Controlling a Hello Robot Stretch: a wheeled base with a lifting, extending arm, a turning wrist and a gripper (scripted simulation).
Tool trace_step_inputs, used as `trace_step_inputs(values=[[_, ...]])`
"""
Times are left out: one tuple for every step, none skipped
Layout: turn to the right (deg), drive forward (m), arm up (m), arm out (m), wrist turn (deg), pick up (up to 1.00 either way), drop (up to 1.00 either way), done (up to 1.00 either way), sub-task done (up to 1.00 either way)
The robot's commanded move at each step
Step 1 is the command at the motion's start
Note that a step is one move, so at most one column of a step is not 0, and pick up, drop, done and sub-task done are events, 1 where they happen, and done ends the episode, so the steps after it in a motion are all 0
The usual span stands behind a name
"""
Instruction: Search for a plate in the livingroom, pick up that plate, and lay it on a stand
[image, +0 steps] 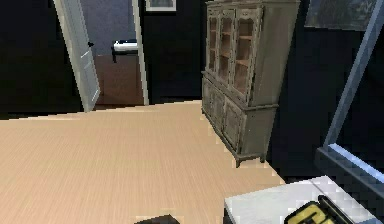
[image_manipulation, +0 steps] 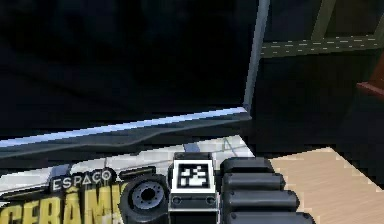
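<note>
Bare wood floor (image: 100, 150) lies open to the doorway (image: 115, 80); cabinet (image: 240, 75) along its edge.

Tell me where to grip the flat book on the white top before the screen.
Take the book by its near edge, coming in low from the side away from the screen. It lies flat, cover up, on the tabletop, so nothing stands up to grip, and the screen rises close behind it, which probably shuts off that far side.

Dark arm (image_manipulation: 258, 190) lies low; its jaws are indistinct.
</note>
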Motion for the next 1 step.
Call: trace_step_inputs(values=[[0.0,0.0,0.0,0.4,0.0,0.0,0.0,0.0,0.0]])
